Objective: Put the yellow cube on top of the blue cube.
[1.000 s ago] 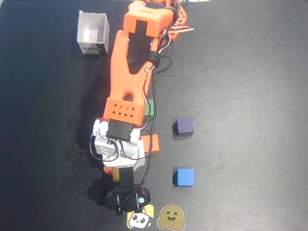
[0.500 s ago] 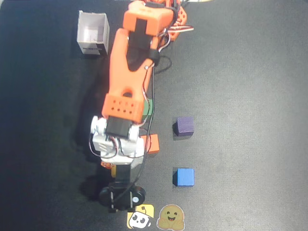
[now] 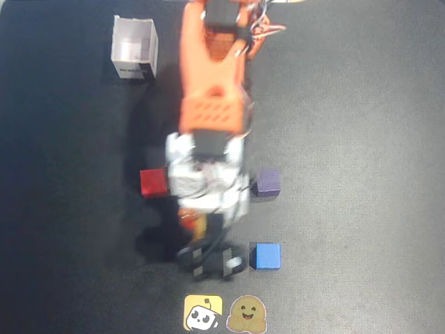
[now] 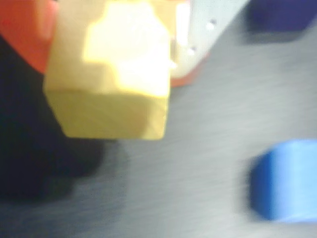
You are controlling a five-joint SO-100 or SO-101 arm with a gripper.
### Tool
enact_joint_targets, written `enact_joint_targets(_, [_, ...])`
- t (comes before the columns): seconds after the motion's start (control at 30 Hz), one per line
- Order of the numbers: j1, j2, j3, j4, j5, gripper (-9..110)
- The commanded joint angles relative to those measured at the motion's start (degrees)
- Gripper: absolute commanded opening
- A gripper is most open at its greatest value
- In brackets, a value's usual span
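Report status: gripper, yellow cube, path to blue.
Gripper shut on yellow cube, cube lifted off the mat. Blue cube bare on top, just right of the gripper in the overhead view. Nothing between them.

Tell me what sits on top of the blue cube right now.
Nothing does: in the overhead view the blue cube shows a bare top. In the wrist view the yellow cube is held in the jaws, off to the side of it. The overhead view hides the yellow cube under the arm.

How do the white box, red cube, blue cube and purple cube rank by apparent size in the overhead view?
1. White box, clearly largest.
2. Red cube, blue cube and purple cube look alike; motion blur prevents ranking them.
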Motion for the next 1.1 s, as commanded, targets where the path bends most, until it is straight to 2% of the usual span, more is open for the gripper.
enact_joint_targets(0.0, [-3.6,7.7,3.8,-2.9,3.1,3])
enact_joint_targets(0.4, [-13.4,9.9,12.2,-12.7,8.3,3])
enact_joint_targets(1.07, [-11.2,-3.3,-0.6,-14.1,5.0,3])
